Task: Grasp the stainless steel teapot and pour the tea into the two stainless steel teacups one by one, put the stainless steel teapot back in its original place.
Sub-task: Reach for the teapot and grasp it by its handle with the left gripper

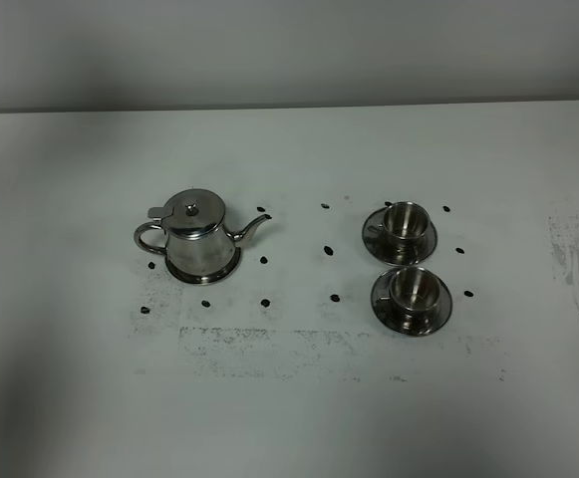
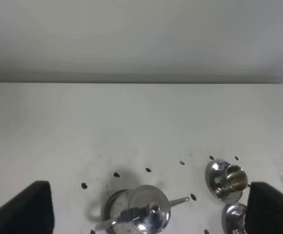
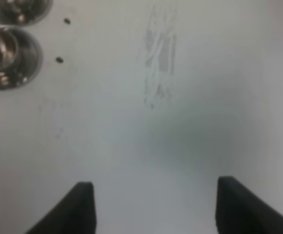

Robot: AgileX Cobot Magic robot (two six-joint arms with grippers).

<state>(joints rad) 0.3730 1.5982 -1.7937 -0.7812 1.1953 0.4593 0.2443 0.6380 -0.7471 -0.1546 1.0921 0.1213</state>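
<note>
Start state: stainless steel teapot (image 1: 197, 237) upright on its steel disc (image 1: 209, 275), 9 o'clock of bench (image 1: 70, 398) centre. Its handle is at 9 and its spout at 3, aimed at the far teacup (image 1: 404, 221) and near teacup (image 1: 412, 289), probably to keep pours short. Left jaws wide apart, facing the teapot, empty. Right jaws apart over bare bench.

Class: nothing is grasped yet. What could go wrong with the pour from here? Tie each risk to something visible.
1. The teapot has a small, shiny loop handle; the open left gripper could slip or tip the pot.
2. The far teacup and the near teacup stand close together; tea from the thin spout might miss or splash the neighbour.
3. The disc under the teapot barely exceeds its base, so the return could land off-centre.
</note>
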